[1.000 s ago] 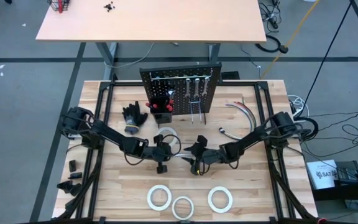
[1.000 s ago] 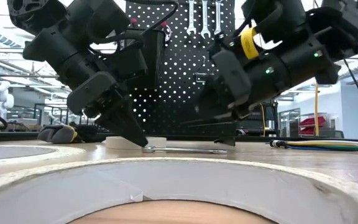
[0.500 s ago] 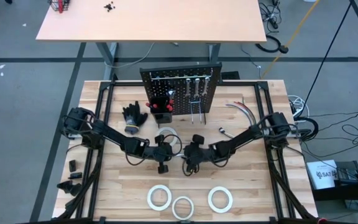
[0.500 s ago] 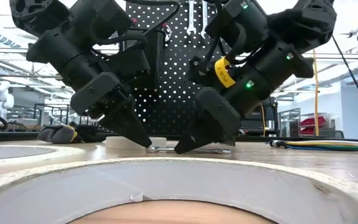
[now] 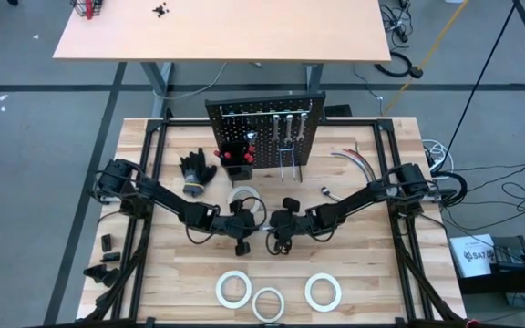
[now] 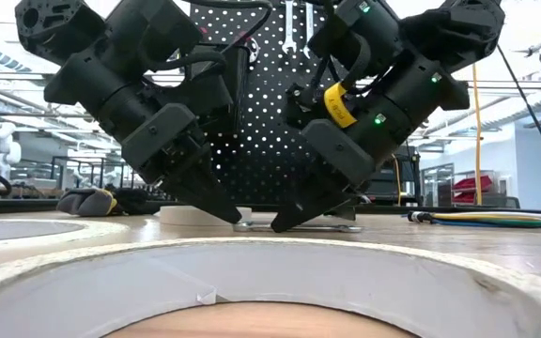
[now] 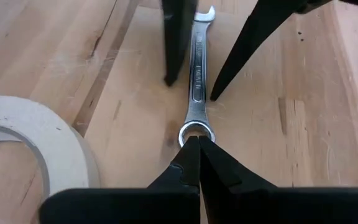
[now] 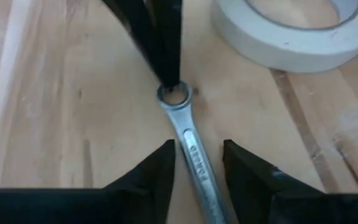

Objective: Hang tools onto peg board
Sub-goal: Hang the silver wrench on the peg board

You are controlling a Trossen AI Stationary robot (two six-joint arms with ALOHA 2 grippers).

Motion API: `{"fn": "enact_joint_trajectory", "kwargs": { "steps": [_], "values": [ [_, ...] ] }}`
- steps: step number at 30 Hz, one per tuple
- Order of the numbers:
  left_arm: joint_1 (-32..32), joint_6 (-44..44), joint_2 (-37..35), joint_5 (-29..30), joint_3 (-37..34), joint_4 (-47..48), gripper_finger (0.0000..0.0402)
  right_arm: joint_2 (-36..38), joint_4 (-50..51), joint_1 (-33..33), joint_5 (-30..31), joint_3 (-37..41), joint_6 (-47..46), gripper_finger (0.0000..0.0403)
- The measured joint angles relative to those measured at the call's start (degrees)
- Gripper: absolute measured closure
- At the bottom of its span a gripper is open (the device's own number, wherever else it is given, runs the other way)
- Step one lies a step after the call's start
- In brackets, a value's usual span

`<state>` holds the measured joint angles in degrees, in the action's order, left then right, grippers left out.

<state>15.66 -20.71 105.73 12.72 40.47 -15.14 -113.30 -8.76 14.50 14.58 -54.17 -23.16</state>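
A small silver wrench [image 7: 196, 74] lies flat on the tabletop [image 5: 372, 273], between my two grippers [image 6: 299, 226]. My left gripper [image 7: 198, 140] is shut, its tips at the wrench's ring end; it comes in from the table's left [image 5: 250, 222]. My right gripper [image 8: 197, 148] is open and comes in from the right [image 5: 273, 228]. Its two fingers stand on either side of the wrench's shaft [image 8: 194, 155], with a gap on each side. The peg board [image 5: 264, 137] stands upright at the far side, with tools hanging on it. My left gripper sets its shut fingertips [image 8: 168, 79] on the rim of the wrench's ring end [image 7: 194, 130]. The fingers slant down from the table's left and lie along the wrench. The wrench stays flat on the tabletop.
A white tape roll [image 7: 36, 134] lies just beyond the grippers [image 5: 247, 198], and three more [image 5: 268, 302] sit near the front edge. Black gloves [image 5: 196, 170] lie left of the peg board, curved hoses [image 5: 358, 164] to its right.
My right gripper has gone down toward the tabletop and tipped steeply downward, so its fingers now stand over the wrench's shaft. My left gripper has sunk a little and come against the wrench's ring end.
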Motion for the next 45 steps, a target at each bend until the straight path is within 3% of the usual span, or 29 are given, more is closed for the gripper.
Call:
{"fn": "enact_joint_trajectory", "kwargs": {
  "steps": [6,17,23,33,39,45],
  "values": [
    [0.0,-1.0,0.0,-1.2,0.0,0.8,0.0402,0.0,1.9,1.5,0.0,0.0,0.0,0.0322],
    [0.1,-1.5,0.0,-3.2,0.0,3.6,0.0401,0.0,1.8,1.6,-0.4,0.2,0.0,0.0339],
    [0.6,-1.2,-0.4,-2.9,-0.2,2.1,0.0401,0.0,1.8,1.7,-0.9,0.2,-0.2,0.0380],
    [2.3,3.5,-6.5,-0.2,-0.8,3.3,0.0401,0.0,1.0,1.8,-1.2,0.3,-1.7,0.0380],
    [1.0,2.5,-6.3,-5.5,-0.7,-1.7,0.0401,-0.1,-0.3,1.9,-0.8,0.4,0.1,0.0380],
    [-0.8,3.0,-6.3,-5.6,-0.6,-6.4,0.0401,-0.1,-0.3,1.9,-0.7,0.4,0.3,0.0380]
  ]
}}
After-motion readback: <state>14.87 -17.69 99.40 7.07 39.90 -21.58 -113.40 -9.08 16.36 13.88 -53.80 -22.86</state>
